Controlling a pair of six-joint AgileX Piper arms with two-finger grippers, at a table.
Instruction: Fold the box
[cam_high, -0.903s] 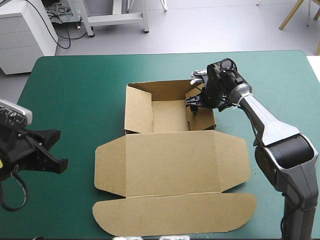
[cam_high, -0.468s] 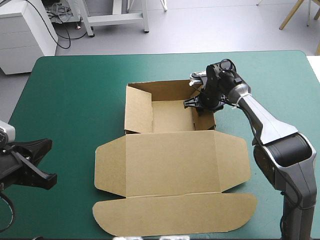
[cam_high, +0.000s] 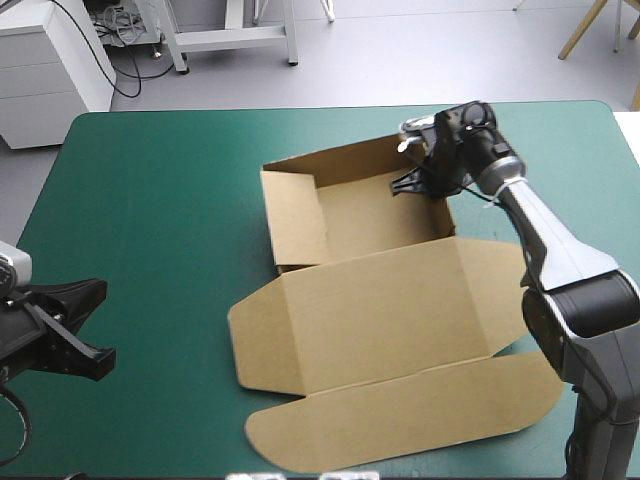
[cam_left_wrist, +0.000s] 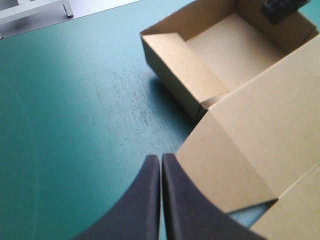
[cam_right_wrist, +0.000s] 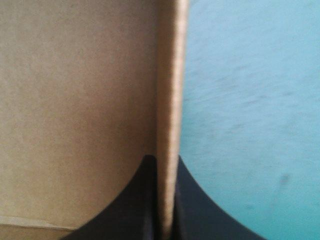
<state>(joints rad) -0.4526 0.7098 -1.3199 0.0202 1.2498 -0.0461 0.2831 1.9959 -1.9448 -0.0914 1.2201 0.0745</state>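
Beyond the teal-green desk (cam_high: 150, 200) lies a pale grey floor (cam_high: 400, 50). A white drawer cabinet (cam_high: 50, 60) stands far left, black cables (cam_high: 125, 62) trailing beside it, then a white metal frame (cam_high: 232, 38); wooden legs (cam_high: 585, 30) show far right.

teal-green cover (cam_high: 150, 200) free left of box (cam_high: 390, 300), right hand (cam_high: 413, 184) on its wall

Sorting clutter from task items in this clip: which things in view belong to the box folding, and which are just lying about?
In the job: the box, an open tray with its lid flat; the right hand, shut on its side wall.
Just there: the left hand, shut, off the box above the teal-green cover; no loose item lies on it.
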